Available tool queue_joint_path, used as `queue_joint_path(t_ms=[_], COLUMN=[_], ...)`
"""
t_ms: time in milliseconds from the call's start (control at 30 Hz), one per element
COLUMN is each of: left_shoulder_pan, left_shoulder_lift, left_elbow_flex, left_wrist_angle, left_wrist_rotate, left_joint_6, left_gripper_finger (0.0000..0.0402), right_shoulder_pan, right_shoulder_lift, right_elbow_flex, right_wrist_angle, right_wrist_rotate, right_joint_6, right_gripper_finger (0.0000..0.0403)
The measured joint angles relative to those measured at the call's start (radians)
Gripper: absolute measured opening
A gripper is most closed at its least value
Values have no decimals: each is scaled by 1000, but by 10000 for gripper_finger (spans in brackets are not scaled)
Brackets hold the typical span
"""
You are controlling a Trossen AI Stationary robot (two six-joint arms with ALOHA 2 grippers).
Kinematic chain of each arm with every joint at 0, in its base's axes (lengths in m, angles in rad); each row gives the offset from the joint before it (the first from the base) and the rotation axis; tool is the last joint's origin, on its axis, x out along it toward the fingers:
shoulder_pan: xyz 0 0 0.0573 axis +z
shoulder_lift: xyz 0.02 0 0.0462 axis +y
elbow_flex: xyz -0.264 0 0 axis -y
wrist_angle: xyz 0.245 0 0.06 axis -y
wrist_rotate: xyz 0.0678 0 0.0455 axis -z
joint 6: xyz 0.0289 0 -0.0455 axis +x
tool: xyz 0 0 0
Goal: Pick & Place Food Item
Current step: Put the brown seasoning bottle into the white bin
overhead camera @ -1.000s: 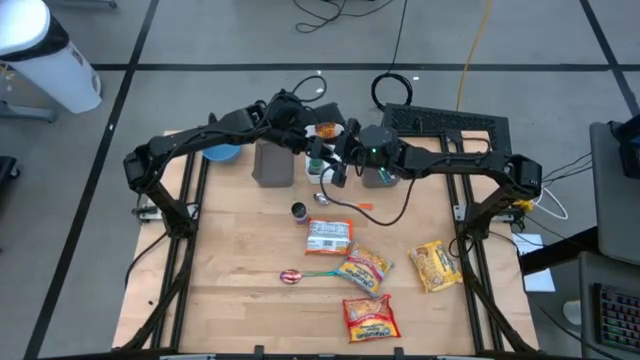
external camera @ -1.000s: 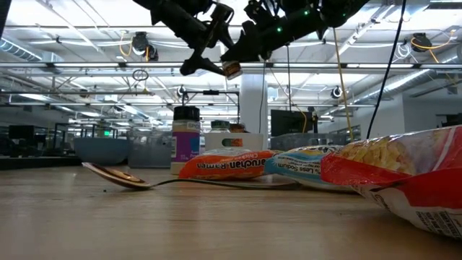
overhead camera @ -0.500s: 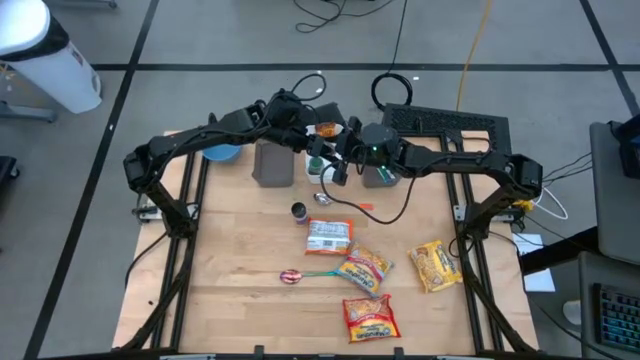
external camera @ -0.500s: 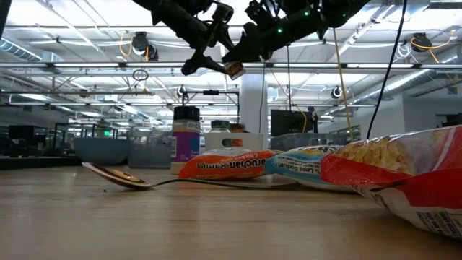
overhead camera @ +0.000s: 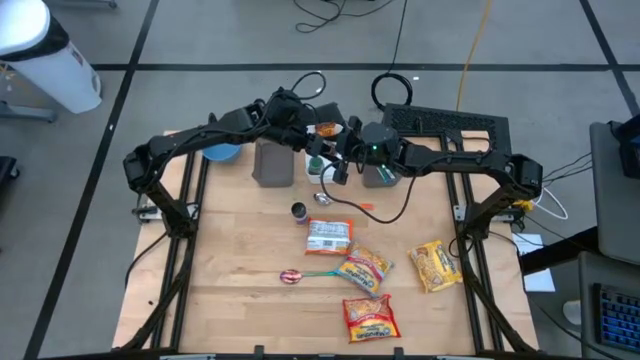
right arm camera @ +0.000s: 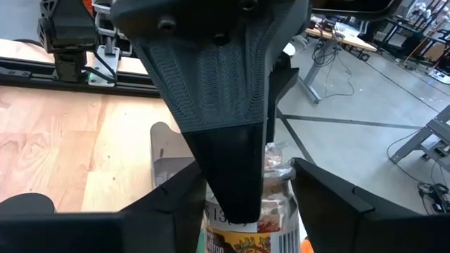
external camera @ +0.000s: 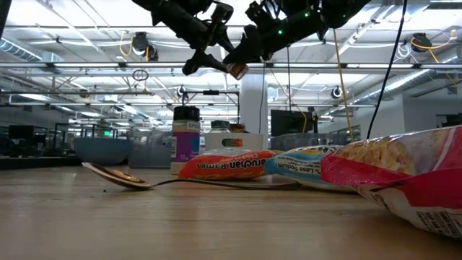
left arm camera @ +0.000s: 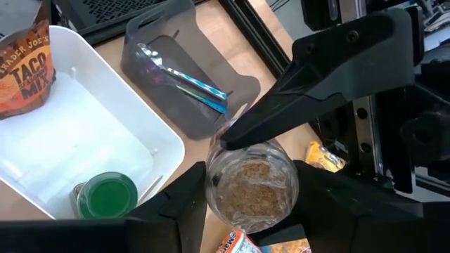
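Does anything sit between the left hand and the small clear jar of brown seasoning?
Nothing visible does. The small clear jar of brown seasoning sits inside the left hand, raised above the table, and the right hand grips it from the opposite side.

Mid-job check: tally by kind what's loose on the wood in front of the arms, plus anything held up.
Crinkly plastic food packets: 4
Metal spoons: 2
Small dark-lidded spice jar: 1
Clear jar of brown granules, held aloft: 1
Total: 8
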Motion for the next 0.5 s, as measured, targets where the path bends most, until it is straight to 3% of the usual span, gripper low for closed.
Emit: queue_joint_path(t_ms=[200, 500], left_shoulder_pan=[3, 8], left_shoulder_lift=[0, 0], left_elbow_flex=[0, 0], left_wrist_angle=[6, 0], left_wrist_rotate=[12, 24], left_joint_6=[20, 76], left_gripper_finger=[187, 187], right_shoulder_pan=[1, 3], right_shoulder_lift=[0, -8], right_elbow_flex=[0, 0], right_wrist_angle=[4, -2], right_wrist_rotate=[-3, 9], right_joint_6=[3, 77], right_gripper_finger=[222, 241])
